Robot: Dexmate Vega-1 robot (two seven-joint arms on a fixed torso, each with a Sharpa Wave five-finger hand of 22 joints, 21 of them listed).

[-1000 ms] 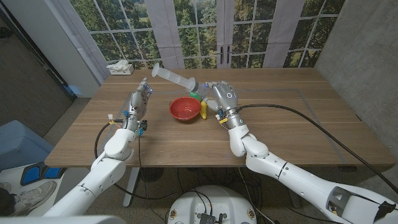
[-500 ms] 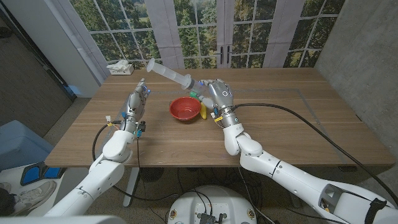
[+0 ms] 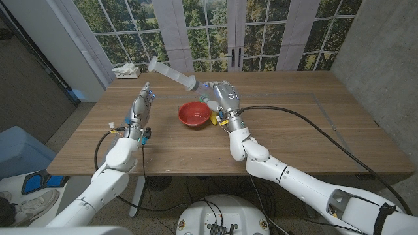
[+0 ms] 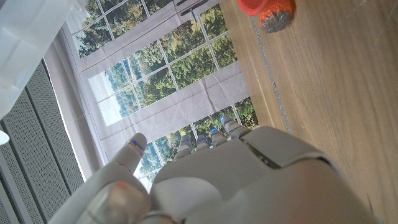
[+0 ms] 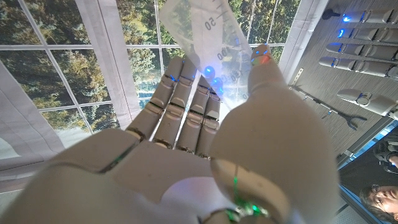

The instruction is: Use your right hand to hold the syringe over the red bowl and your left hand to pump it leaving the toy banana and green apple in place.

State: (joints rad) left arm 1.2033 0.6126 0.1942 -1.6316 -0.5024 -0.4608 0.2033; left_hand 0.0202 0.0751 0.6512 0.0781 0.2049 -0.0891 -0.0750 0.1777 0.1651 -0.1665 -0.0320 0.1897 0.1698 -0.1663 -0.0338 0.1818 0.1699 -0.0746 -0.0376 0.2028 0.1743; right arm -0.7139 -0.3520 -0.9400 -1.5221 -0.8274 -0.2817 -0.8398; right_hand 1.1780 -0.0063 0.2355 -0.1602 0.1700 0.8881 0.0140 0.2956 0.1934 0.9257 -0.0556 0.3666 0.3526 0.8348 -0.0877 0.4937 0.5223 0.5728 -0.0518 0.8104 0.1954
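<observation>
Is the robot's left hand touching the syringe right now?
No. In the head view the left robot hand is held above the table, apart from the syringe, which the right robot hand holds up.

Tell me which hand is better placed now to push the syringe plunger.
The left hand. It is free, fingers apart, just below the plunger end of the syringe. The right hand already grips the syringe barrel beside the red bowl.

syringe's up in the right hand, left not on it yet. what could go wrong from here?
1. The right robot hand holds the syringe at one end; its long tilted barrel could slip when pumped.
2. The left robot hand may knock the syringe while reaching.
3. The toy banana lies close under the right robot hand, beside the red bowl.
</observation>
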